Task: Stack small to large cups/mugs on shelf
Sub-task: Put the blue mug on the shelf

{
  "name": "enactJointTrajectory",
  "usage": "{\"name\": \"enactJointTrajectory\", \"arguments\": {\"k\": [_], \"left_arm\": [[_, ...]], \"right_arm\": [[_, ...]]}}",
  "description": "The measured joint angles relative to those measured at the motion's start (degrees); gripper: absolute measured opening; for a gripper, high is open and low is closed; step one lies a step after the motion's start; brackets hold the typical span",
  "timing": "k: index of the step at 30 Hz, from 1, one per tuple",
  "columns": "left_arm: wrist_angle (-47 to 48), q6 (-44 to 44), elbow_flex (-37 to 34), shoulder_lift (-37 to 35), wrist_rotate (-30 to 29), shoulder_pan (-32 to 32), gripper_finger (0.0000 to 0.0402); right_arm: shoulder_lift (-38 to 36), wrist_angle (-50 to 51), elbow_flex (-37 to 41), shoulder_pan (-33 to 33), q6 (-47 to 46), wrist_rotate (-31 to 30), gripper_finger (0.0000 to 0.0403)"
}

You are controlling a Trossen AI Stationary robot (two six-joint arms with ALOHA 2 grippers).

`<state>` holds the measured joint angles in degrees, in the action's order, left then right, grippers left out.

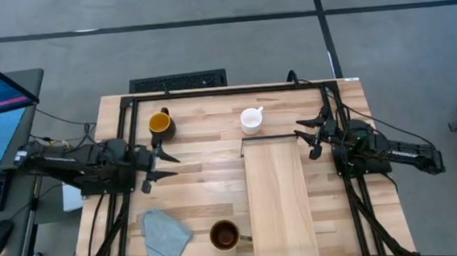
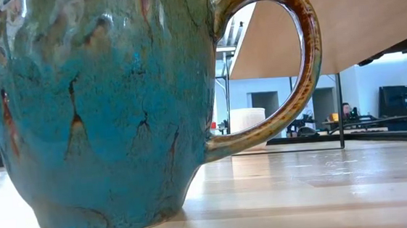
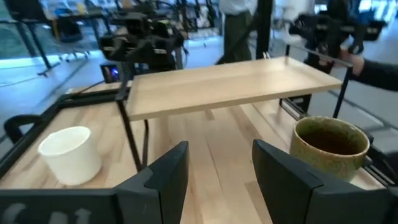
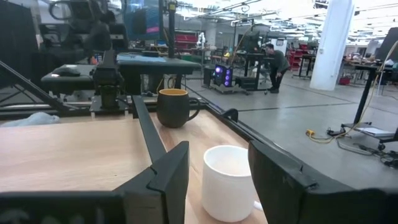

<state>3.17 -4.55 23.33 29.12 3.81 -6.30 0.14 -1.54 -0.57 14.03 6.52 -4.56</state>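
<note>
— Where are the mugs?

— All three on the tabletop, none on the shelf (image 1: 279, 197). The white mug (image 1: 251, 120) sits just off the shelf's far end, handle toward the back right. The yellow mug (image 1: 160, 123) is well to the left of it, near the back left of the table (image 1: 198, 158). The brown mug (image 1: 225, 235) stands at the front, close to the shelf's left edge, with its handle pointing at the shelf. From table height it fills the picture and its glaze looks teal with a brown handle.

— And the shelf itself?

— A pale board raised on thin dark legs, running front to back on the right half of the table. Nothing lies on it.

— The arms?

— The left gripper (image 1: 165, 164) hangs over the left side, fingers spread apart and empty, aimed toward the shelf. The yellow mug is just behind it. The right gripper (image 1: 309, 136) is beside the shelf's far right corner, about half open and holding nothing. Its wrist camera looks past the white mug to the yellow one.

— Anything else?

— A grey-blue cloth (image 1: 166, 235) lies crumpled at the front left, just beside the brown mug.
</note>
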Motion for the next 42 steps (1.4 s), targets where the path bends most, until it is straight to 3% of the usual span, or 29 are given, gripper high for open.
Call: {"name": "enactJointTrajectory", "arguments": {"k": [5,12,22,29,42], "left_arm": [[3.6,-0.8,8.4,12.5,0.0,-2.0,0.0169],[15.6,3.0,21.7,27.9,-0.1,-3.8,0.0169],[25.9,8.6,37.2,42.1,0.5,-8.8,0.0169],[27.4,10.0,42.7,49.8,0.4,-13.1,0.0169],[30.8,23.1,50.0,62.9,0.0,-14.9,0.0169]], "right_arm": [[0.0,0.2,0.0,0.0,0.0,0.0,0.0189],[0.0,0.6,-0.1,0.0,0.0,-0.5,0.0189],[0.0,0.7,-0.1,0.0,-0.1,-0.6,0.0189],[0.0,0.8,-0.1,0.0,-3.9,-0.6,0.0189],[0.9,0.8,-0.1,0.0,-8.3,-0.5,0.0189]]}}
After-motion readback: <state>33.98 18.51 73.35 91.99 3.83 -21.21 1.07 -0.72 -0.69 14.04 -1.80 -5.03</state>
